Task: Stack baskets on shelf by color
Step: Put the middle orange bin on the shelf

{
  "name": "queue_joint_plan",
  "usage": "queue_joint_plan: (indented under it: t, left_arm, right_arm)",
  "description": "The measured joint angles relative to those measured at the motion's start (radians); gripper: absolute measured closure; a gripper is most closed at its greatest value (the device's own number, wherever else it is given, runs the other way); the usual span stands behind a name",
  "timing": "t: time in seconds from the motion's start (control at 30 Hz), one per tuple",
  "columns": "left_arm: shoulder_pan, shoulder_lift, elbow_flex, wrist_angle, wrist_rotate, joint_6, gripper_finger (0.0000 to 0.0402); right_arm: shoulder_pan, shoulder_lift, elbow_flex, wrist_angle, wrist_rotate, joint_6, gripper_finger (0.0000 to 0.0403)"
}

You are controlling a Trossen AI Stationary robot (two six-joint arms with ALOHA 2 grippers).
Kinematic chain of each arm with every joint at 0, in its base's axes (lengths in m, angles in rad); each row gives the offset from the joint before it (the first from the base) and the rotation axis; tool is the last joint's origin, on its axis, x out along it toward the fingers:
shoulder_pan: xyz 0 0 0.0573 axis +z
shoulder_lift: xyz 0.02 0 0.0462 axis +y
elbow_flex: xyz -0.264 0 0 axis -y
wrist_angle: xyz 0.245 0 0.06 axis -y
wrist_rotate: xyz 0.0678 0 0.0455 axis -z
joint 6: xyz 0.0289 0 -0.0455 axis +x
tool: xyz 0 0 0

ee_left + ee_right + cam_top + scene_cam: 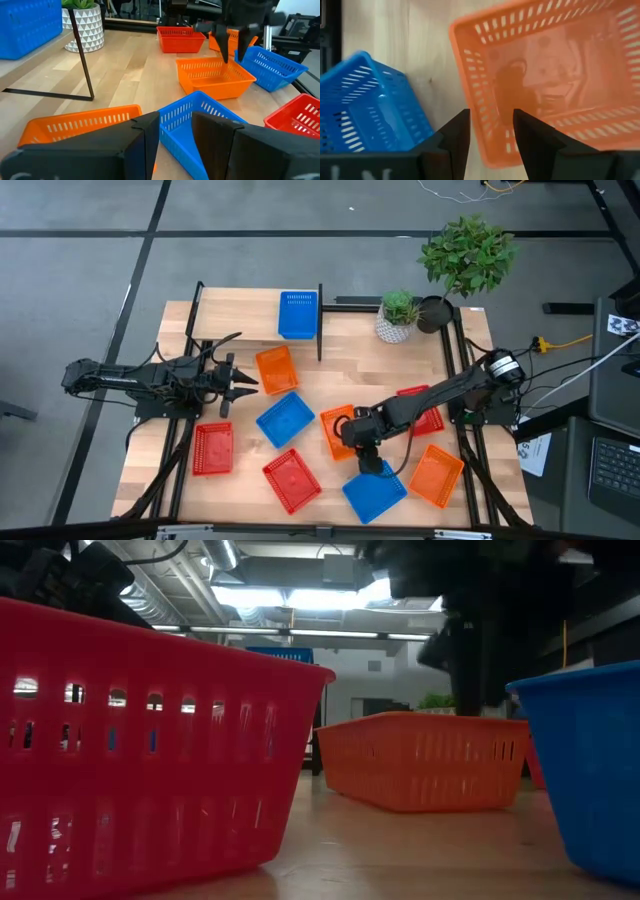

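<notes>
Open and empty, right hand (490, 131) hovers over orange basket's (555, 70) near wall.

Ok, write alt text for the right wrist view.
The right gripper hangs open above the wall of an orange basket on the wooden table, its dark fingers straddling the rim. A blue basket lies alongside.

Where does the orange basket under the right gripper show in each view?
High: orange basket, table centre, partly under the right gripper.
Low: centre.
Left wrist: mid-distance.
Right wrist: fills the centre and right.
Shared landmark: neighbouring blue basket.
</notes>
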Motion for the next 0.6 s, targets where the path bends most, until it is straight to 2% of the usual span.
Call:
queue_joint_plan:
  t: [0.2,0.4,0.6]
  left_arm:
    - [0.000,0.000,0.000,0.000,0.000,0.000,0.0295]
    - [0.000,0.000,0.000,0.000,0.000,-0.001,0.0295]
    - [0.000,0.000,0.000,0.000,0.000,-0.001,0.0295]
  right_arm:
    - [0.009,0.000,-0.069,0.056,-0.028,0.071,0.0254]
    - [0.017,0.000,-0.109,0.106,0.049,0.066,0.0254]
    - [0.017,0.000,-0.146,0.139,0.064,0.070,0.0257]
